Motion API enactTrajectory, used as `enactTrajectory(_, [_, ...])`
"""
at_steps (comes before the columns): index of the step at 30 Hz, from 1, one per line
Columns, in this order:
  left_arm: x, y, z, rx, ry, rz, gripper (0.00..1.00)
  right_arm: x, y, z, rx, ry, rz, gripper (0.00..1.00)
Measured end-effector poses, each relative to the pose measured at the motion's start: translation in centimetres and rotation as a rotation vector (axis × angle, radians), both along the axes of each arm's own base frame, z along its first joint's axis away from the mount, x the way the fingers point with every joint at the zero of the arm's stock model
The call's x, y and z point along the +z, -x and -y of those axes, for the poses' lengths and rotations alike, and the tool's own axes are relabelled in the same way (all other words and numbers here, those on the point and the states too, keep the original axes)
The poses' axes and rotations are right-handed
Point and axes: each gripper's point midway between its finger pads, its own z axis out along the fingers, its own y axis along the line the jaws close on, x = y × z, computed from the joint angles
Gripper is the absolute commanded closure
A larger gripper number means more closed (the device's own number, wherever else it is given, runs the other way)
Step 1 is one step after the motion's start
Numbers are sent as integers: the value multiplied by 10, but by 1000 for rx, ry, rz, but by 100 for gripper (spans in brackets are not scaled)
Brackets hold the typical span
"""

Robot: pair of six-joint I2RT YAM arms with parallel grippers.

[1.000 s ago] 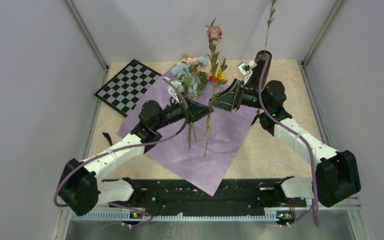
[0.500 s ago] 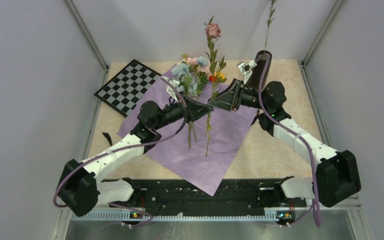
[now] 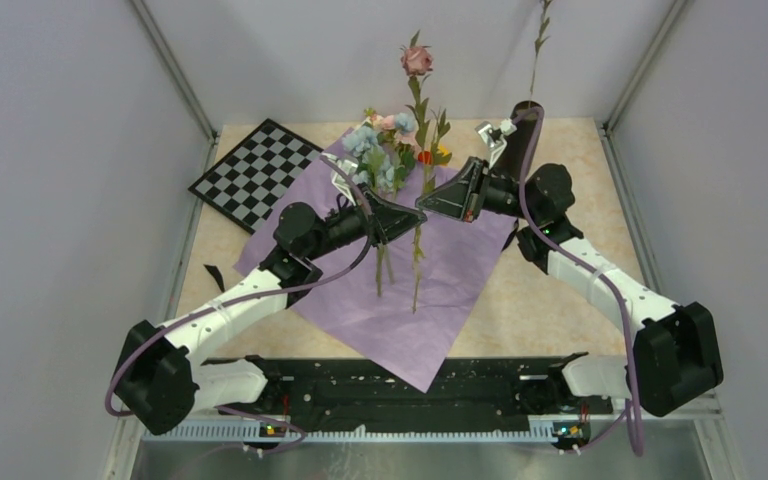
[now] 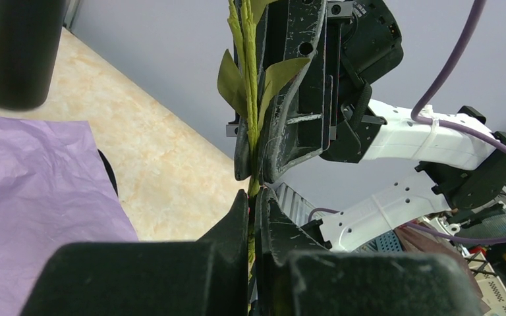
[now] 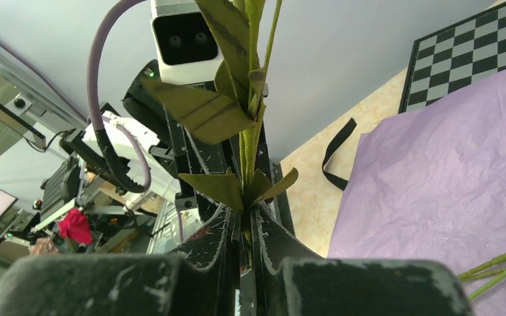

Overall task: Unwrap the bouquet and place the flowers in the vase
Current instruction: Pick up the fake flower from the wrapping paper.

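Both grippers meet above the middle of the tabletop, over a spread sheet of purple paper, and both have hold of the same stem, which stands upright. The left gripper is pinched tight on it, its fingers leaving no gap but the stem itself. The right gripper grips just above, its fingers pressed together on the stem right under a cluster of green leaves. The two pairs of fingertips are nearly touching one another. From the grips the stem rises to a pink flower high above, and its bare end hangs below them over the paper. A bunch of blue and pink flowers lies on the paper below the left gripper; that gripper does not hold them. The vase stands near the far edge of the tabletop, toward the right corner, just behind the right arm and apart from the held stem, with a thin green sprig in it. A checkered board lies at the far left corner, and a black ribbon lies near the left edge.
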Motion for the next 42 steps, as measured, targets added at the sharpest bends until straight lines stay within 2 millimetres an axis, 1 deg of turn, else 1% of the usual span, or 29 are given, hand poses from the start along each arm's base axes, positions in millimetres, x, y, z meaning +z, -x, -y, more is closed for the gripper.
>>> enactTrajectory(1, [0, 0, 0, 0, 0, 0, 100, 0, 0, 0, -1, 0, 1, 100])
enactTrajectory(3, [-1, -1, 0, 4, -1, -3, 100, 0, -1, 0, -4, -1, 0, 100])
enactTrajectory(4, [-1, -2, 0, 8, -3, -6, 96, 0, -1, 0, -5, 0, -1, 100])
enactTrajectory(5, [-1, -2, 0, 9, -7, -8, 90, -1, -1, 0, -6, 1, -2, 100])
enactTrajectory(6, [-2, -3, 0, 12, -13, -12, 78, -1, -2, 0, -11, 3, -3, 100])
enactTrajectory(7, [-2, -4, 0, 15, -19, -15, 71, -2, -3, 0, -15, 3, -2, 100])
enactTrajectory(9, [-4, -6, 0, 26, -37, -22, 39, -2, -5, 0, -26, 7, 1, 100])
enactTrajectory(10, [-6, -8, 0, 35, -47, -28, 29, -3, -5, 1, -33, 11, 1, 100])
enactTrajectory(11, [-8, -10, 0, 45, -61, -24, 19, -3, -5, 1, -41, 15, 6, 100])
enactTrajectory(12, [-11, -13, 0, 60, -72, -31, 12, -3, -5, 2, -51, 20, 14, 100])
enactTrajectory(14, [-18, -18, -2, 86, -107, -41, 2, -3, -5, 5, -81, 43, 32, 100])
enactTrajectory(17, [-26, -24, -5, 118, -178, -40, 1, 1, -9, 7, -144, 95, 71, 100])
enactTrajectory(20, [-25, -32, -11, 149, -239, -10, 1, 13, -15, 13, -233, 144, 128, 100])
enactTrajectory(22, [-23, -39, -20, 183, -288, 3, 1, 23, -24, 22, -325, 182, 166, 100])
enactTrajectory(24, [-20, -50, -37, 239, -332, 12, 1, 28, -35, 31, -404, 222, 187, 100])
enactTrajectory(26, [-18, -67, -63, 313, -375, 2, 1, 31, -47, 41, -494, 267, 198, 100])
enactTrajectory(28, [-18, -88, -99, 415, -406, -34, 1, 33, -60, 52, -577, 316, 200, 100])
enactTrajectory(29, [-21, -99, -118, 471, -421, -57, 1, 34, -68, 58, -612, 334, 201, 100])
enactTrajectory(30, [-27, -109, -142, 536, -440, -93, 1, 34, -74, 62, -638, 349, 198, 100])
enactTrajectory(31, [-37, -114, -162, 588, -469, -141, 1, 34, -82, 68, -664, 359, 197, 100])
enactTrajectory(33, [-43, -123, -191, 674, -485, -180, 1, 35, -101, 85, -732, 376, 186, 100])
enactTrajectory(34, [-50, -126, -207, 726, -504, -205, 1, 34, -110, 94, -764, 384, 179, 100])
enactTrajectory(37, [-63, -121, -243, 848, -560, -231, 1, 28, -140, 126, -867, 407, 150, 100])
enactTrajectory(40, [-67, -113, -269, 960, -628, -217, 1, 25, -168, 157, -958, 405, 133, 100])
enactTrajectory(42, [-65, -109, -281, 1015, -661, -200, 1, 28, -187, 176, -1022, 397, 135, 100])
